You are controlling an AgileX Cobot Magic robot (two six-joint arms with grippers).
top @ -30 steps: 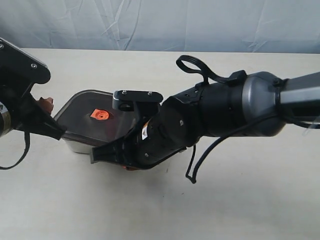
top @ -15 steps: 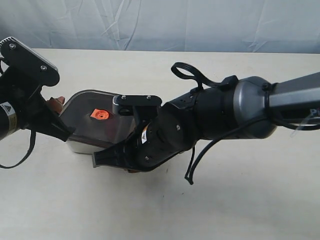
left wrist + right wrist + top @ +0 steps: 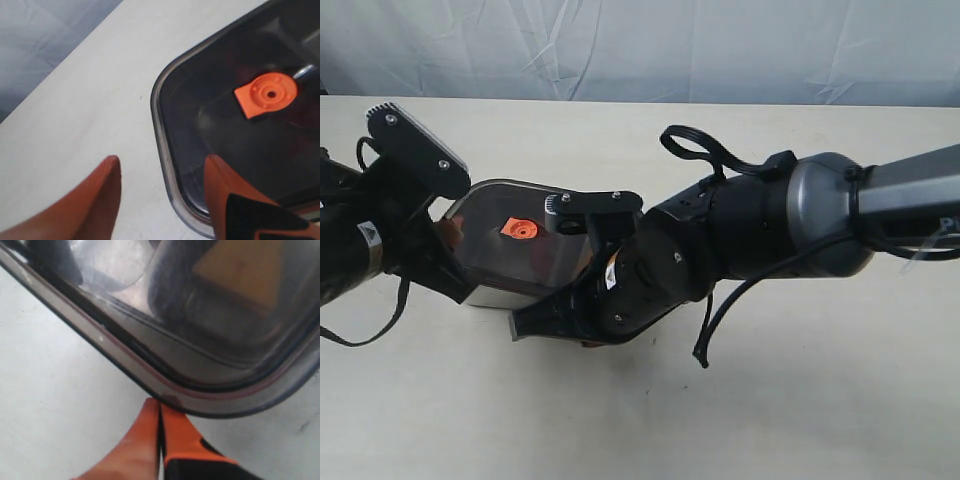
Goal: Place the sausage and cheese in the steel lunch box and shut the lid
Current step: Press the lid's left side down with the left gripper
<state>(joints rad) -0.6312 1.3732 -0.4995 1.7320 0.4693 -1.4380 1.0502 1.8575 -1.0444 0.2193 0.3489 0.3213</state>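
The dark smoky translucent lid (image 3: 492, 255) sits on the shiny steel lunch box (image 3: 488, 295), yellow cheese wedge (image 3: 245, 270) beneath. Press its rim evenly with your closed right tool (image 3: 160, 410) — left tool (image 3: 162, 170), spread wide, straddles a corner.

The left arm (image 3: 390, 225) enters from the left edge, its wrist angled down toward the middle. The left gripper (image 3: 162, 161) holds its orange fingers (image 3: 100, 195) spread wide apart. The right arm (image 3: 770, 225) stretches across from the right (a bulky dark wrist with a loose cable loop (image 3: 695, 140) on top) and bends low toward the left. The right gripper (image 3: 159, 407) has its two tips pressed flat together. In the exterior view those tips seem hidden under the wrist housing.
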